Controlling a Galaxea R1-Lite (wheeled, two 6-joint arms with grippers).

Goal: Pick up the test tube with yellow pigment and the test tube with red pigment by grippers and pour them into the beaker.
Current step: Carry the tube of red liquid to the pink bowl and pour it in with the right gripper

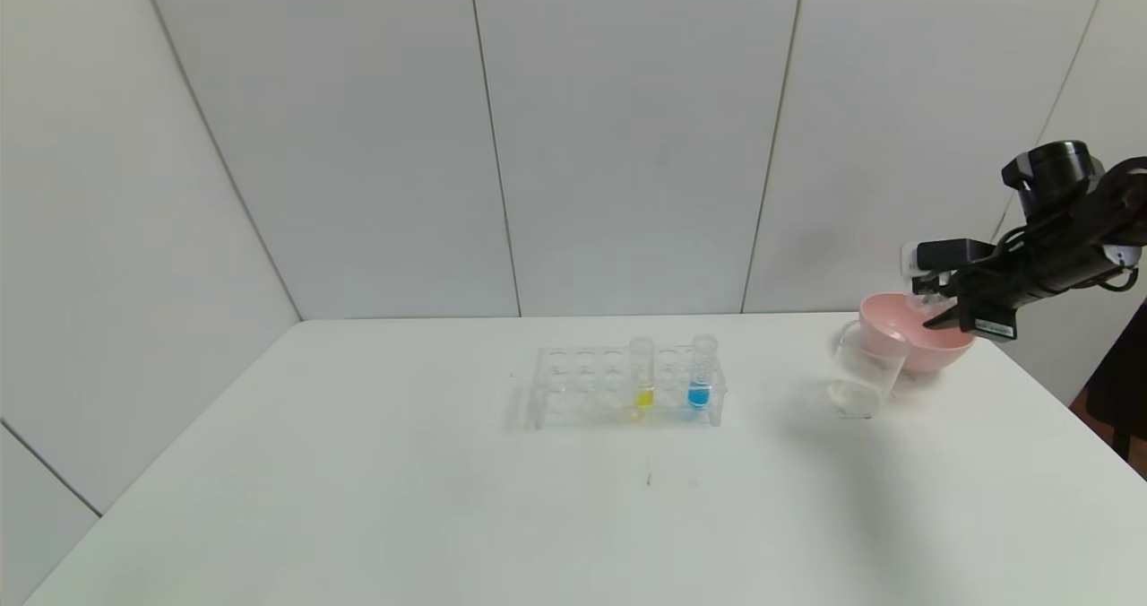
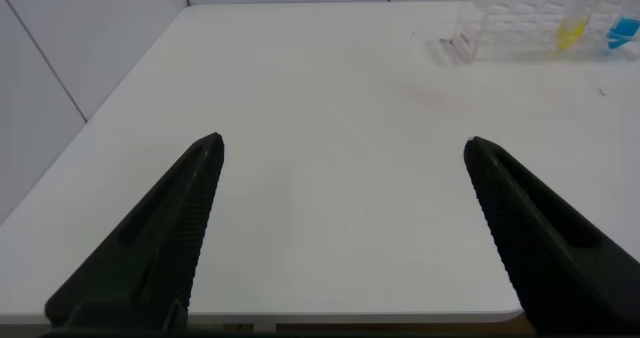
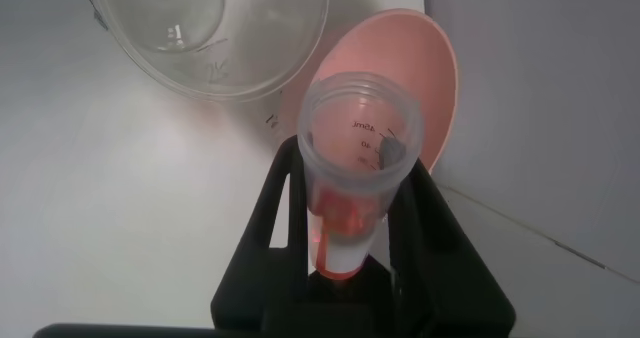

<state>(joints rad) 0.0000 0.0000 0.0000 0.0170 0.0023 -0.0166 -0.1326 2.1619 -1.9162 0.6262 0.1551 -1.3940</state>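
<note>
My right gripper hangs above the pink bowl, just right of the clear beaker, and is shut on the test tube with red pigment. In the right wrist view its open mouth points away from the gripper, beside the beaker, and red liquid sits low inside. The test tube with yellow pigment stands upright in the clear rack at mid-table. My left gripper is open with nothing between its fingers, well above table height at the table's near edge, far from the yellow tube.
A pink bowl stands behind the beaker at the right rear, also in the right wrist view. A tube with blue liquid stands in the rack right of the yellow one. White wall panels close off the back.
</note>
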